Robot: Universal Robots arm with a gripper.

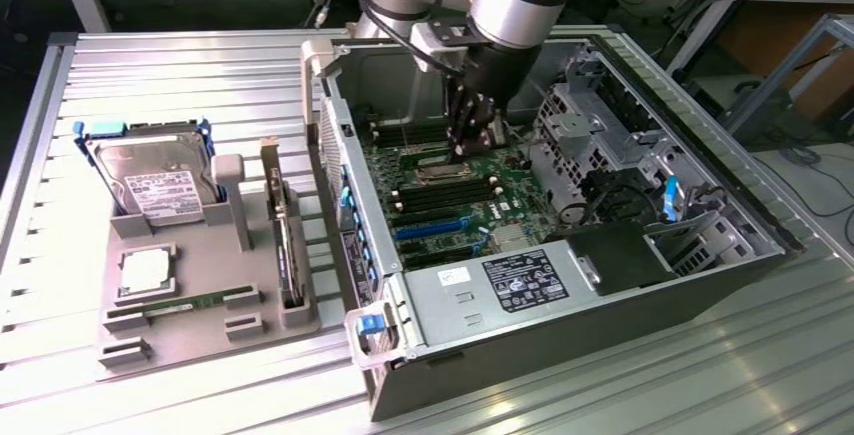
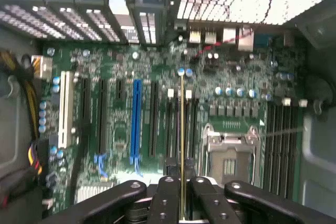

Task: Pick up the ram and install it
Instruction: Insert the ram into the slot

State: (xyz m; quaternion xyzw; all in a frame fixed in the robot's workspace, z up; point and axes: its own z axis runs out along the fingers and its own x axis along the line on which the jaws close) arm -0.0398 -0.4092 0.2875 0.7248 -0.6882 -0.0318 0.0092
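Note:
My gripper (image 1: pixel 467 147) is lowered inside the open computer case (image 1: pixel 627 305), just over the motherboard (image 1: pixel 467 205). In the wrist view the gripper (image 2: pixel 182 187) is shut on the ram (image 2: pixel 182 129), a thin stick seen edge-on that runs straight out between the black fingers (image 2: pixel 165 195). The stick hangs over the dark memory slots (image 2: pixel 175 124) beside the processor socket (image 2: pixel 231 148); I cannot tell whether it touches a slot. A second, matching green ram stick (image 1: pixel 180 305) lies in the grey fixture tray (image 1: pixel 200 345) at the exterior view's left.
The tray also holds a hard drive (image 1: pixel 158 187), a square silver processor chip (image 1: pixel 144 271) and an expansion card standing on edge (image 1: pixel 280 225). Drive cages (image 1: pixel 601 145) and cables (image 1: pixel 607 200) crowd the case beside the arm. A blue slot (image 2: pixel 136 119) and white slot (image 2: pixel 65 108) lie alongside.

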